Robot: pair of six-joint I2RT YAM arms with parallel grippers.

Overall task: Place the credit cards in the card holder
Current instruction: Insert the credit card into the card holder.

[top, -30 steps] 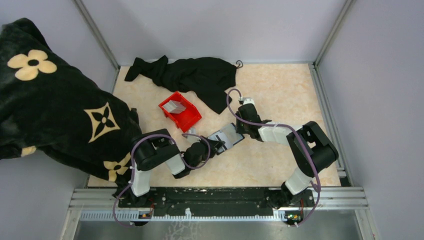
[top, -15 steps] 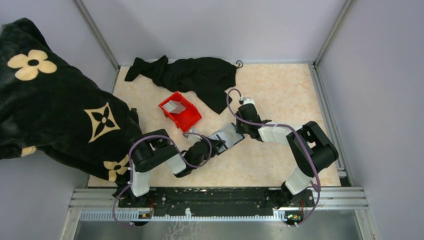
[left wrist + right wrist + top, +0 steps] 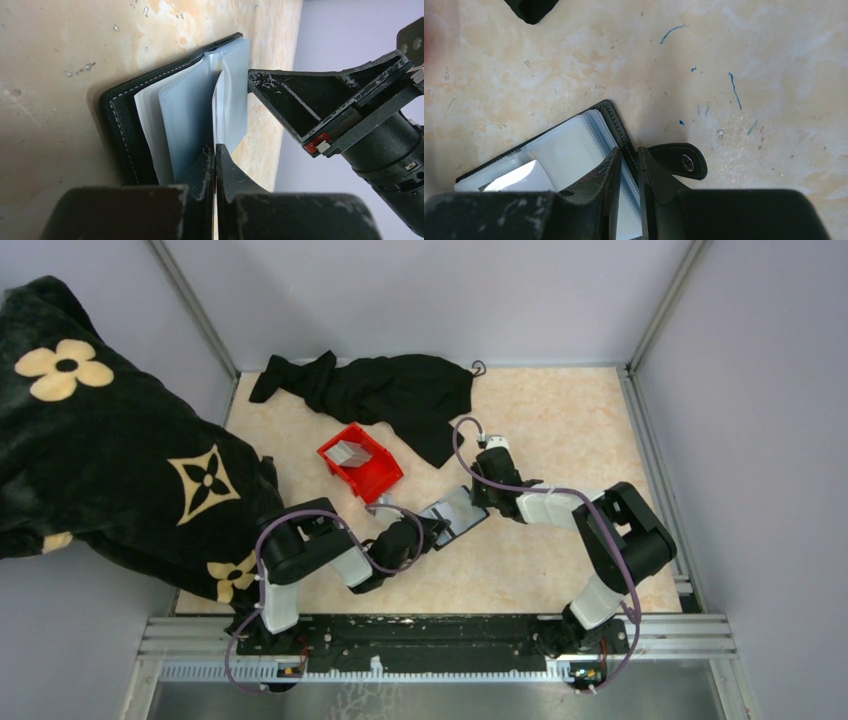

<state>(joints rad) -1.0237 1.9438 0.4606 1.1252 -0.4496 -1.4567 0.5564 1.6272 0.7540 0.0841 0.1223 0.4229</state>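
The black card holder (image 3: 452,512) lies open on the table between my two grippers, its clear grey sleeves fanned up (image 3: 190,110). My left gripper (image 3: 426,533) is shut on a thin credit card (image 3: 216,115) seen edge-on, which stands in among the sleeves. My right gripper (image 3: 478,502) is slightly open at the holder's far cover edge (image 3: 624,142), beside the snap tab (image 3: 681,161). A white card corner (image 3: 521,177) shows in a sleeve. More grey-white cards (image 3: 349,452) lie in the red bin.
The red bin (image 3: 375,475) stands just behind and to the left of the holder. A black cloth (image 3: 390,390) lies at the back. A black flowered blanket (image 3: 100,460) hangs over the left wall and reaches the table's left edge.
My left gripper has shifted slightly to the right at the holder's edge. The right gripper and the holder have barely moved.
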